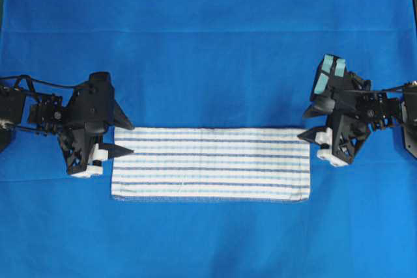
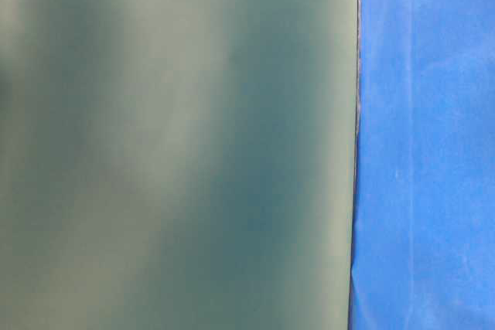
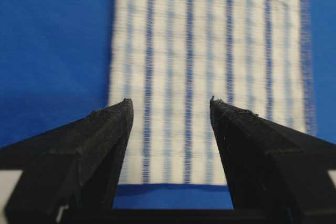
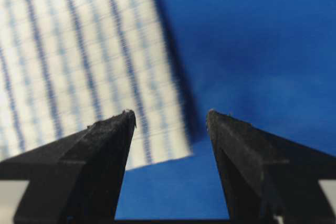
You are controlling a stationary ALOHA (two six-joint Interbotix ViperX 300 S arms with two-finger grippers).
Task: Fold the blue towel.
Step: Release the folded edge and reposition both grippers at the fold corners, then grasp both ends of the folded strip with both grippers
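Note:
The blue towel [image 1: 210, 163], white with dark and light blue stripes, lies flat as a long rectangle on the table, folded to a narrow strip. My left gripper [image 1: 127, 138] is open and empty at the towel's left end, its jaws just over the upper left corner. In the left wrist view the towel [image 3: 210, 72] stretches away between my open left gripper [image 3: 170, 100]. My right gripper [image 1: 311, 128] is open and empty at the towel's upper right corner. In the right wrist view the towel's corner [image 4: 89, 61] lies ahead of my open right gripper [image 4: 169, 113].
A plain solid-blue cloth [image 1: 208, 43] covers the whole table. The table-level view shows only a blurred grey-green surface [image 2: 170, 144] and a strip of the blue cloth [image 2: 425, 144].

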